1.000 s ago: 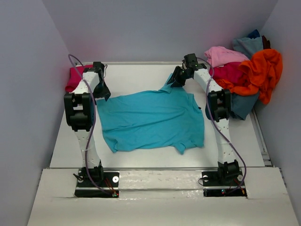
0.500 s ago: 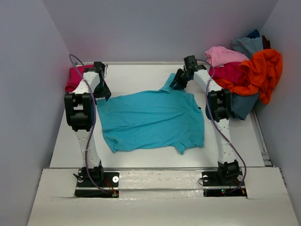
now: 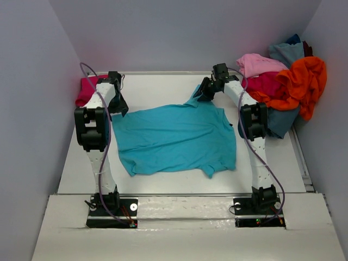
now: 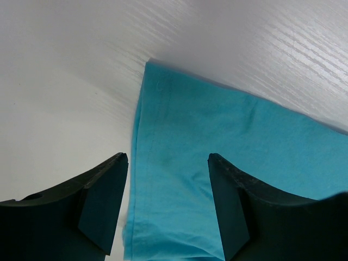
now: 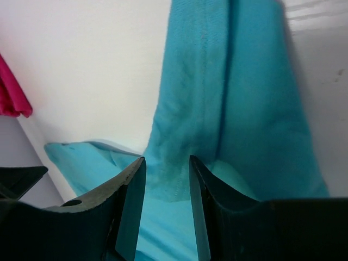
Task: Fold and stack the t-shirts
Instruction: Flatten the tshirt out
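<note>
**Q:** State positions, left to right.

**A:** A magenta shirt (image 3: 86, 89) lies folded at the far left corner of the desk (image 3: 157, 81). The left fingers (image 4: 103, 201) stand wide apart, released, above the far hem corner of the turquoise shirt (image 3: 174, 136). That shirt lies spread flat at mid-desk. The right fingers (image 5: 130, 212) sit at its far sleeve, narrowly parted, with cloth showing in the gap. Whether they pinch that cloth cannot be told from this view. The pile (image 3: 288, 81) of unfolded shirts fills the far right corner.

**Q:** Orientation of the turquoise shirt?

**A:** The long axis runs left to right. The hem is to the left, collar and sleeves to the right. One sleeve points away from the bases, the other toward them.

**Q:** Handling?

**A:** Expect a light, limp knit that is not slippery. It will likely sag and crease wherever unsupported, and it can be drawn but not pushed. Take hold at a doubled edge: the hem corner on the left, the sleeve seam or shoulder on the right. Lift both points level so the fold line runs straight.
</note>
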You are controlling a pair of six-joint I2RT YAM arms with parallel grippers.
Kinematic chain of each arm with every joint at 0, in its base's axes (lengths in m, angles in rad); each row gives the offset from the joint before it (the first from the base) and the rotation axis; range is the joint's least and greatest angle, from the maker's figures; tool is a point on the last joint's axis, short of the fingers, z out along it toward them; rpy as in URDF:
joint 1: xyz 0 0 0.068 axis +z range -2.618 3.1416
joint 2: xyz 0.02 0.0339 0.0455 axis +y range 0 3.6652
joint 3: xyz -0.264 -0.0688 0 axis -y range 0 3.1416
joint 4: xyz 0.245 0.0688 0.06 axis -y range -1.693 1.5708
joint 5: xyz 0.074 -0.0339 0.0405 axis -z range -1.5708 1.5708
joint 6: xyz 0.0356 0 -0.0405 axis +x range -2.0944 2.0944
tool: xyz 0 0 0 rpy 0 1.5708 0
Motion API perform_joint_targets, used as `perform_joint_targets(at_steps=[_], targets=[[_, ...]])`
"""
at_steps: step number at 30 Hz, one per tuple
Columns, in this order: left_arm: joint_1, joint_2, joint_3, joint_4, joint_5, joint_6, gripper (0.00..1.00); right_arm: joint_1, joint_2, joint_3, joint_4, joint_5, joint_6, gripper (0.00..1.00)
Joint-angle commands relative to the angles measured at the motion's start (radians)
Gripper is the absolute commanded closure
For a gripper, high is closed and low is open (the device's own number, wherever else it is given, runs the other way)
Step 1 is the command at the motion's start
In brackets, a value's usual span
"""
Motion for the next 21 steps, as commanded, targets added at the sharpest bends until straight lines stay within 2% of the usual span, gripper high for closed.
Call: perform_joint_targets(at_steps=[1,6,9,15,21], targets=[[-0.003,-0.054,0.018,-0.024,-0.022,0.011,0.28,-0.002,0.016,0.003,0.11,-0.11,0.011,0.56],[-0.003,-0.053,0.026,-0.027,-0.024,0.009,0.28,-0.002,0.039,0.046,0.088,-0.113,0.011,0.56],[-0.003,-0.048,0.03,-0.03,-0.028,0.009,0.28,-0.002,0.032,0.066,0.013,-0.059,0.007,0.56],[-0.003,-0.042,0.027,-0.027,-0.021,0.009,0.28,-0.002,-0.049,-0.04,0.008,0.03,-0.002,0.56],[-0.003,-0.036,0.036,-0.027,-0.019,0.009,0.28,-0.002,-0.094,-0.059,-0.001,0.073,-0.013,0.56]])
